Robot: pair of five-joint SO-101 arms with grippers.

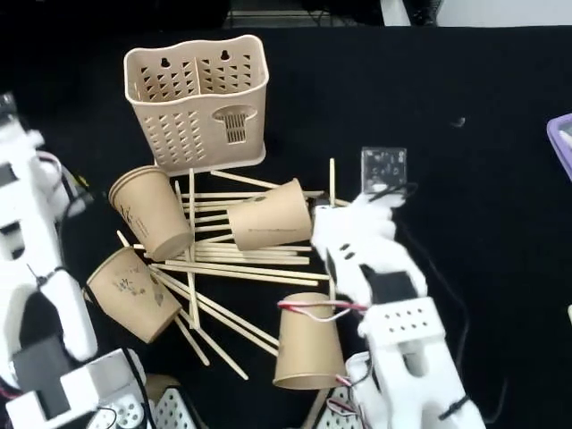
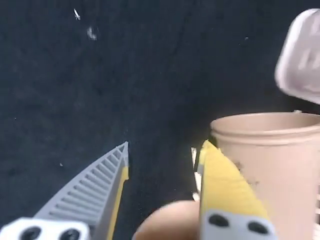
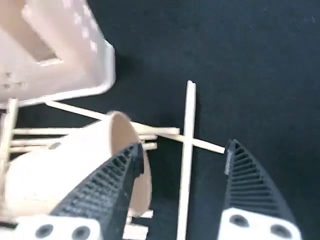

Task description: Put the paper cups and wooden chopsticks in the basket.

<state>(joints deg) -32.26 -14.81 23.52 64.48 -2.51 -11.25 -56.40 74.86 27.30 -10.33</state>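
The beige slotted basket [image 1: 197, 98] stands at the back of the black table. Several paper cups lie on their sides in front of it: one [image 1: 152, 210] by the basket, one [image 1: 268, 214] in the middle, one [image 1: 132, 293] at the front left, one [image 1: 308, 341] at the front. Wooden chopsticks [image 1: 232, 255] are strewn among them. My right gripper [image 3: 184, 147] is open, hanging over a single chopstick [image 3: 188, 125], with the middle cup [image 3: 75, 165] touching one finger [image 3: 112, 185]. My left gripper [image 2: 165, 150] is open above bare cloth beside a cup [image 2: 270, 165].
The right arm [image 1: 384, 286] stretches from the front edge toward the middle. At the left edge stands the left arm [image 1: 36, 268]. A small clear square [image 1: 383, 166] is mounted on the right gripper, right of the chopsticks. A purple container rim [image 1: 561, 143] shows at the far right.
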